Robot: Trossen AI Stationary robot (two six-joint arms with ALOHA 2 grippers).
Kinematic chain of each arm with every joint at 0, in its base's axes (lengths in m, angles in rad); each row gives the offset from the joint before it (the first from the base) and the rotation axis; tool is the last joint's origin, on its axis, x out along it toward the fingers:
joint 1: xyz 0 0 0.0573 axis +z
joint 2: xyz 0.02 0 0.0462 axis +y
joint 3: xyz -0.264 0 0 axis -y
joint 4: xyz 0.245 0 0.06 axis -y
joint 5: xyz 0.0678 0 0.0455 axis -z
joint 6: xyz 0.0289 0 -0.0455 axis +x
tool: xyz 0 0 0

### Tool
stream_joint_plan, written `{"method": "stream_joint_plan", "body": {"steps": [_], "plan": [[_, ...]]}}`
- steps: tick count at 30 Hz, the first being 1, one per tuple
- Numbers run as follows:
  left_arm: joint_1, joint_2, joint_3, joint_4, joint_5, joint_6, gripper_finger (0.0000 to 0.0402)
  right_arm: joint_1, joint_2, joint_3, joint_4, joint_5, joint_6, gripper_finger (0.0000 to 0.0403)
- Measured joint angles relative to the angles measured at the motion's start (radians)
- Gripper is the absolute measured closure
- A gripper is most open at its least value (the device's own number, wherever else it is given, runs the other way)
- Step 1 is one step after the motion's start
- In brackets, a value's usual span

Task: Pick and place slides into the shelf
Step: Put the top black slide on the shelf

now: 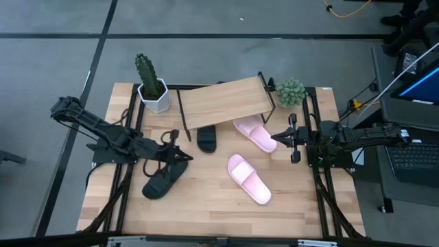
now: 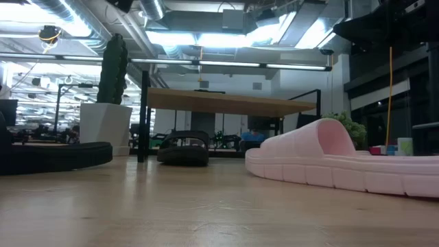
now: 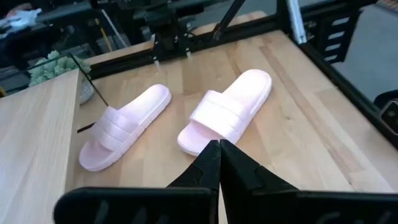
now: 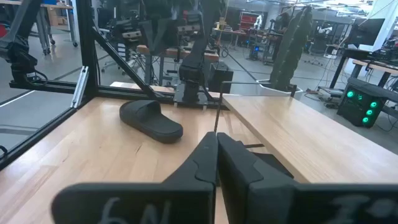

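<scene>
The shelf (image 1: 223,103) stands at the table's far middle, its plank top tilted. One black slide (image 1: 206,137) lies part under the shelf, and one pink slide (image 1: 255,134) lies with its far end beneath the plank. The second pink slide (image 1: 248,178) lies flat in the open near the middle. The second black slide (image 1: 163,180) lies flat at the near left. My left gripper (image 1: 186,157) hangs shut and empty high above the table, near this black slide's far end. My right gripper (image 1: 274,139) is shut and empty, level, high above the pink slide under the shelf.
A cactus in a white pot (image 1: 152,89) stands at the shelf's far left corner. A small green succulent (image 1: 291,91) sits at its far right corner. Black frame rails (image 1: 322,192) run along both table sides. Bare wood (image 1: 206,206) spreads along the near edge.
</scene>
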Motion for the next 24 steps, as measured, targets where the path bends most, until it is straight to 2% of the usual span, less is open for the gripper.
{"method": "stream_joint_plan", "body": {"steps": [4, 10, 14, 18, 24], "plan": [[0.0, 0.103, 0.085, -0.04, -0.029, 0.001, 0.0402, 0.0, 0.013, 0.0, -0.009, 0.0, 0.0, 0.0387], [0.005, 0.236, 0.196, -0.171, -0.17, -0.044, 0.0402, 0.0, 0.039, 0.0, -0.013, 0.0, 0.031, 0.0387], [0.016, 0.301, 0.257, -0.19, -0.183, -0.049, 0.0402, 0.0, 0.057, 0.0, -0.017, 0.001, 0.052, 0.0386], [0.033, 0.344, 0.318, -0.276, -0.192, -0.056, 0.0401, 0.0, 0.081, 0.0, -0.019, 0.001, 0.052, 0.0386], [0.031, 0.402, 0.349, -0.305, -0.251, -0.109, 0.0401, 0.0, 0.119, -0.001, -0.026, 0.003, 0.012, 0.0386]]}}
